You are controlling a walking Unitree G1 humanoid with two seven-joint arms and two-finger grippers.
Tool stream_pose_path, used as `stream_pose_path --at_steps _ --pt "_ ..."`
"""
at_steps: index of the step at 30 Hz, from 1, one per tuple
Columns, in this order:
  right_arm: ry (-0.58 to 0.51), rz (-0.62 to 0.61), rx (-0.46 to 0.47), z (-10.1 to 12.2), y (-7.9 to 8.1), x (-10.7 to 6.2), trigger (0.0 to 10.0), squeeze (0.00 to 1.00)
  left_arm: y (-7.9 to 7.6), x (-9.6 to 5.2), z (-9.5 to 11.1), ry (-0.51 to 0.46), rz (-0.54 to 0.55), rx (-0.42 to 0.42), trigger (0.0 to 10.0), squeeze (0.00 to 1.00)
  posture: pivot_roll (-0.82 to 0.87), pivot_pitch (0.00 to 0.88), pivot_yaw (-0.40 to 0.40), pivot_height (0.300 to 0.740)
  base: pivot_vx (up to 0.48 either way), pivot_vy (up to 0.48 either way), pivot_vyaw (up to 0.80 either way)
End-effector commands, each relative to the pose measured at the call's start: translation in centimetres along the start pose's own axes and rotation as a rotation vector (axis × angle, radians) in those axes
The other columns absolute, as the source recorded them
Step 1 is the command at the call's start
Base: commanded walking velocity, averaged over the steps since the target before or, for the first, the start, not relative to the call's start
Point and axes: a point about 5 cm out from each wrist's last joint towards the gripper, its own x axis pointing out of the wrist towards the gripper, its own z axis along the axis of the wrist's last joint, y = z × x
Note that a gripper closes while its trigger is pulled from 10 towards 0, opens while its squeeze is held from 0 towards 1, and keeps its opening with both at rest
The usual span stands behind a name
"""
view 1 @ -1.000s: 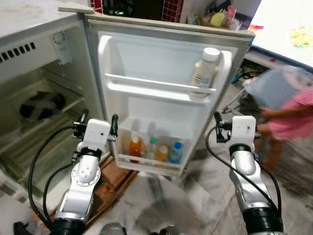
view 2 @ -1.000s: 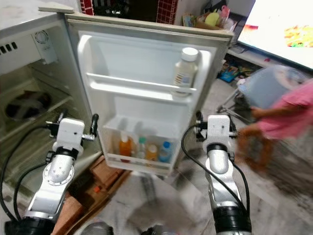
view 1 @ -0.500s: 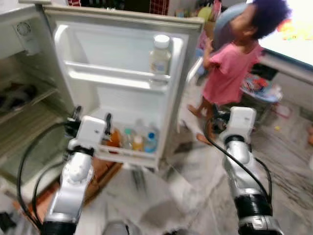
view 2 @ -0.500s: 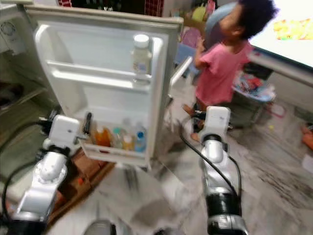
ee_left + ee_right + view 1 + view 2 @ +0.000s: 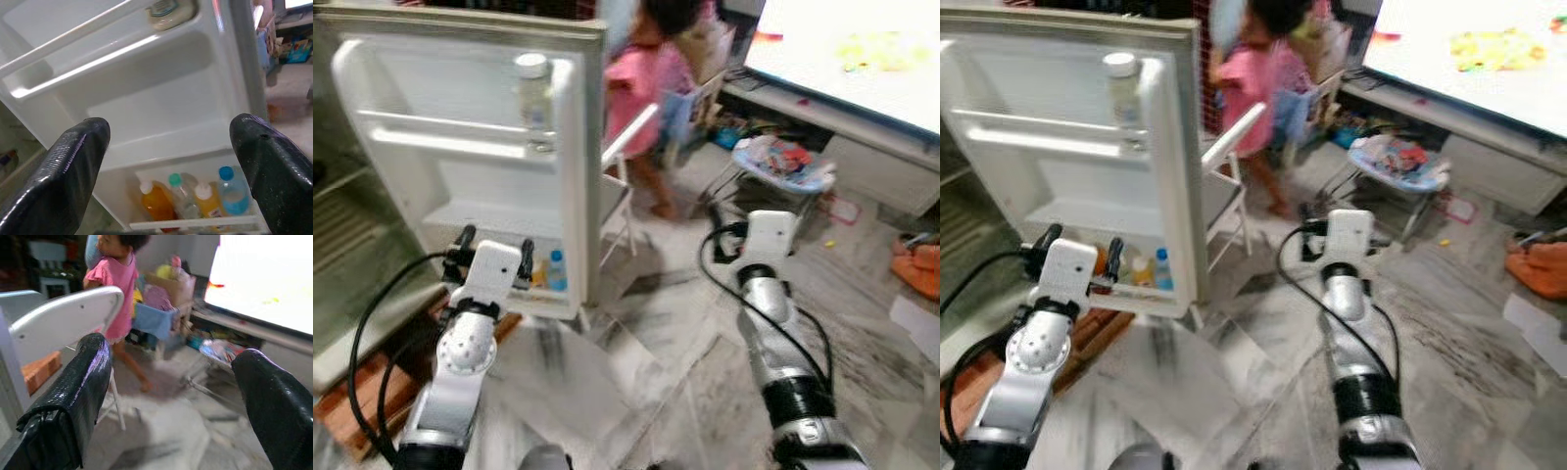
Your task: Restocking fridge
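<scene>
The fridge door (image 5: 460,157) stands open on my left. A white bottle (image 5: 532,93) sits on its upper shelf. The lower shelf holds several small bottles: an orange one (image 5: 154,203), a green-capped clear one (image 5: 181,196), a yellow one (image 5: 208,200) and a blue-capped one (image 5: 230,193). My left gripper (image 5: 495,251) hovers open just in front of that lower shelf, holding nothing. My right gripper (image 5: 171,382) is open and empty out over the floor, facing a white chair (image 5: 63,318) to the right of the door.
A child in a pink shirt (image 5: 641,78) stands just behind the door's outer edge, by the chair. A bright screen (image 5: 862,49) fills the back right, with a baby seat and clutter (image 5: 783,157) under it. An orange cloth (image 5: 920,264) lies at the right. Marble floor (image 5: 636,372) spreads ahead.
The view has swung to the right, so the fridge now sits at the left edge. The child has walked left to behind the door. Both grippers stay open and empty.
</scene>
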Motion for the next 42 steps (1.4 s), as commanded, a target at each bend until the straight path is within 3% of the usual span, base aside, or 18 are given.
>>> stream_pose_path --at_steps 1,10,15,22,27,32,37,42 --pt "-0.001 -0.011 0.003 0.0 -0.5 0.3 10.0 0.00 -0.3 0.1 -0.5 0.024 -0.005 -0.004 10.0 0.00 0.18 0.000 -0.047 0.740 0.000 -0.480 0.55" --pt "-0.034 0.036 0.024 0.7 0.8 0.8 10.0 0.00 -0.2 0.6 -0.3 0.021 -0.008 0.030 10.0 0.00 0.18 0.000 -0.042 0.740 0.000 -0.213 0.77" --pt "-0.075 0.095 0.007 1.4 1.5 0.7 10.0 0.00 -0.6 0.7 -0.7 0.051 -0.019 -0.023 10.0 0.00 0.17 0.000 -0.040 0.740 0.000 0.000 0.80" --pt "-0.062 0.053 0.021 0.7 1.0 0.7 10.0 0.00 -0.9 0.0 -1.1 0.087 -0.051 -0.007 10.0 0.00 0.21 0.000 -0.018 0.740 0.000 0.000 0.70" --pt "-0.029 0.009 0.059 0.2 1.0 0.9 10.0 0.00 -0.5 -0.1 -1.4 0.094 -0.097 0.023 10.0 0.00 0.22 0.000 0.032 0.740 0.000 0.000 0.00" --pt "0.003 0.055 0.044 -0.3 1.8 0.9 10.0 0.00 0.0 0.5 -1.2 0.090 -0.090 0.013 10.0 0.00 0.21 0.000 0.009 0.740 0.000 0.000 0.00" --pt "-0.014 0.137 0.006 -0.1 2.4 0.5 10.0 0.00 -1.0 -0.6 -1.4 0.097 -0.083 -0.030 10.0 0.00 0.22 0.000 -0.047 0.740 0.105 -0.054 0.30" --pt "-0.030 0.145 0.003 0.4 2.4 0.7 10.0 0.00 -1.3 -1.4 -1.7 0.117 -0.069 -0.048 10.0 0.00 0.21 0.000 -0.069 0.740 0.286 -0.341 0.80"
